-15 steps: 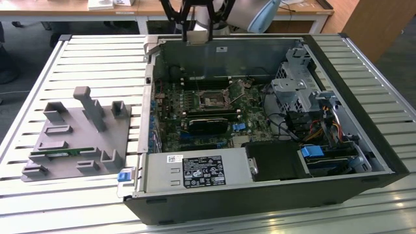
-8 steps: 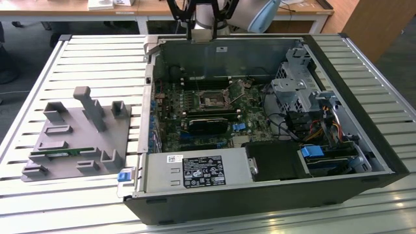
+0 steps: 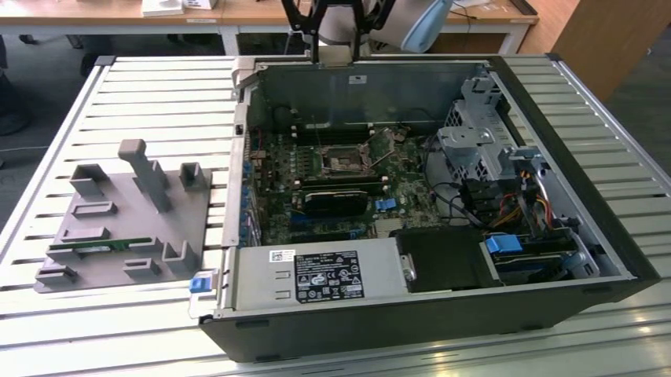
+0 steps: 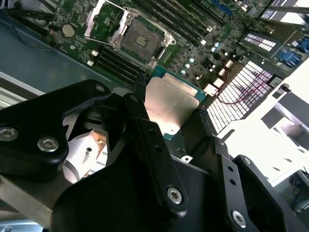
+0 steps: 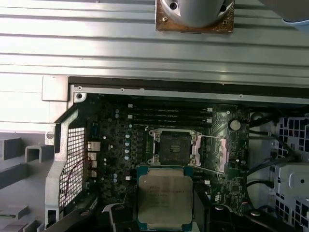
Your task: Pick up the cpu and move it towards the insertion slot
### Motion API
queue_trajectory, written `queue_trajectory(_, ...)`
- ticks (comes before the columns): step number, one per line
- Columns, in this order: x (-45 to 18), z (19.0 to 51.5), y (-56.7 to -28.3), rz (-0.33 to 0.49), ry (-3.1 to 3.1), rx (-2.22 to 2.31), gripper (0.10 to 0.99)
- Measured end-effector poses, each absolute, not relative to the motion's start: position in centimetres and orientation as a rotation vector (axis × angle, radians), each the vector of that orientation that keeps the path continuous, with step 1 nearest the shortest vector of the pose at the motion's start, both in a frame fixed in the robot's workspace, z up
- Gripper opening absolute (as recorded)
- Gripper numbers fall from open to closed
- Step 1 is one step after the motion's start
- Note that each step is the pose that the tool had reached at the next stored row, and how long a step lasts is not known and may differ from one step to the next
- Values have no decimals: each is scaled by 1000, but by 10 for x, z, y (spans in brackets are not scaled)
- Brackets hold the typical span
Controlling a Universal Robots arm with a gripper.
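Note:
My gripper (image 5: 164,209) is shut on the cpu (image 5: 164,197), a flat square chip with a silver-grey metal top and a green rim, gripped by two opposite edges. The second wrist view shows the cpu (image 4: 170,104) between the black fingers (image 4: 139,86), tilted and held in the air above the motherboard. The insertion slot (image 5: 174,147) is a square socket with a dark centre and its shiny frame swung open; it lies just beyond the chip, lower down on the board. In the exterior view the gripper (image 3: 335,31) hangs over the case's far wall, and the insertion slot (image 3: 344,161) sits mid-board.
The open computer case (image 3: 618,259) lies on a slatted metal table (image 3: 157,94). Inside are a long black card (image 3: 335,200), a metal drive cage (image 3: 472,141), cables and a power supply (image 3: 314,275). A grey fixture (image 3: 126,212) holding a green memory stick (image 3: 89,247) stands on the exterior view's left.

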State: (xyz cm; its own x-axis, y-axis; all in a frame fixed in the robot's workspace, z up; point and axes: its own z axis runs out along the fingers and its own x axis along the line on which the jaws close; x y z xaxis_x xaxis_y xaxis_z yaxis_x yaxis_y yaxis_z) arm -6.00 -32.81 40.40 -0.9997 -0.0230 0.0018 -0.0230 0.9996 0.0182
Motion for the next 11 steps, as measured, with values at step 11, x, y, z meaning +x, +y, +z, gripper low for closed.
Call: queue_trajectory(11, -37, 404, -325, -28, -3139, 36, 541)
